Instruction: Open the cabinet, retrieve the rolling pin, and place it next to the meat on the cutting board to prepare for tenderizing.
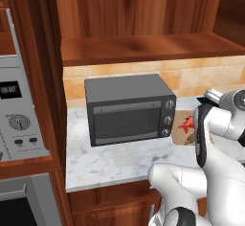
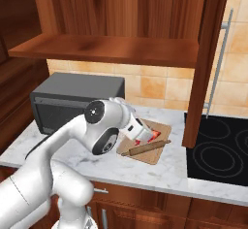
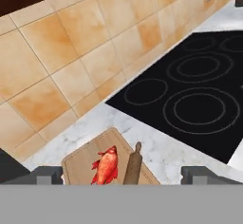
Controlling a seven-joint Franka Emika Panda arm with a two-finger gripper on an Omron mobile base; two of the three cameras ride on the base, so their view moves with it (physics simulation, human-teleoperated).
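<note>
The slim dark-brown wooden rolling pin (image 3: 133,167) lies on the light tan wooden cutting board (image 3: 78,161), just in front of the small bright-red meat (image 3: 107,165); the two-finger gripper (image 3: 122,174) hovers above, jaws spread wide, holding nothing.

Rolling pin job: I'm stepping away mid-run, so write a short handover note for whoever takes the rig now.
Pincer: open, empty, hovering above the board.
Rolling pin: lies on the cutting board, right beside the meat.
Cabinet: open, its shelf bare.
Done: cabinet opened, pin fetched and set down next to the meat.
Left: apparently nothing but drawing the arm back; check that the pin sits steady, since one end reaches the board's edge.
</note>
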